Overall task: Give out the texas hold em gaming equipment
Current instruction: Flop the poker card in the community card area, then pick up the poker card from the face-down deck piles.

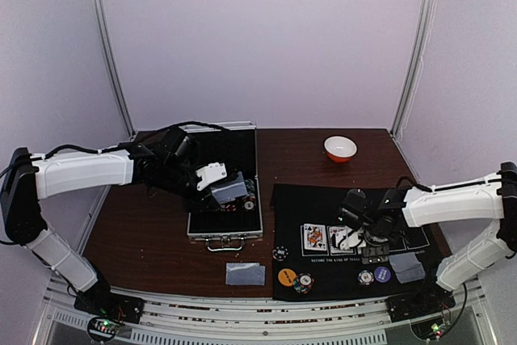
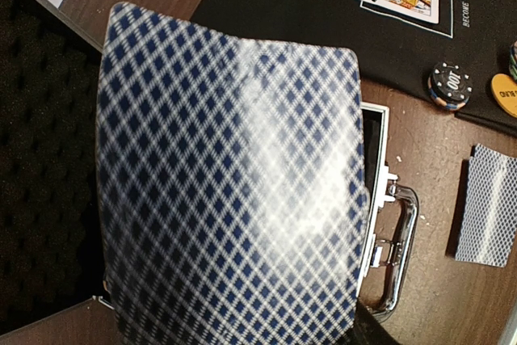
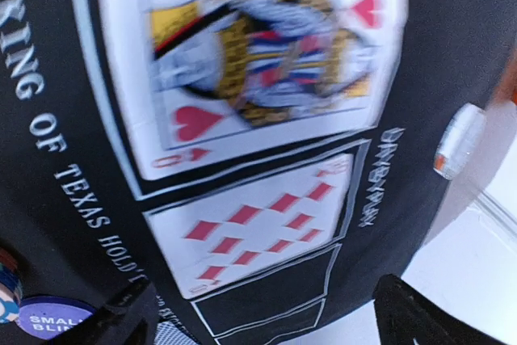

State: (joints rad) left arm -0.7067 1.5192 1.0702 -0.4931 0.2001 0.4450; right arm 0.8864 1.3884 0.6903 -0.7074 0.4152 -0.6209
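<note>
My left gripper [image 1: 216, 177] is shut on a grey-blue-backed playing card [image 1: 231, 190] and holds it above the open silver case [image 1: 242, 230]. In the left wrist view that card [image 2: 230, 183] fills the middle of the frame and hides the fingers. My right gripper [image 1: 361, 234] is open and empty, low over the black mat [image 1: 291, 204]. In the right wrist view it [image 3: 262, 321] hovers over a face-up ten of diamonds [image 3: 258, 224], next to a queen of hearts [image 3: 258, 70]. Face-down card stacks lie at the front left [image 1: 245, 274] and front right [image 1: 406, 267].
Along the mat's front edge are a black chip [image 1: 280, 253], an orange disc [image 1: 287, 276], a chip stack [image 1: 304, 283], another chip [image 1: 366, 277] and a purple-blue disc [image 1: 382, 274]. A white-and-orange bowl [image 1: 340, 148] stands at the back. The case handle [image 2: 401, 240] faces the table's front.
</note>
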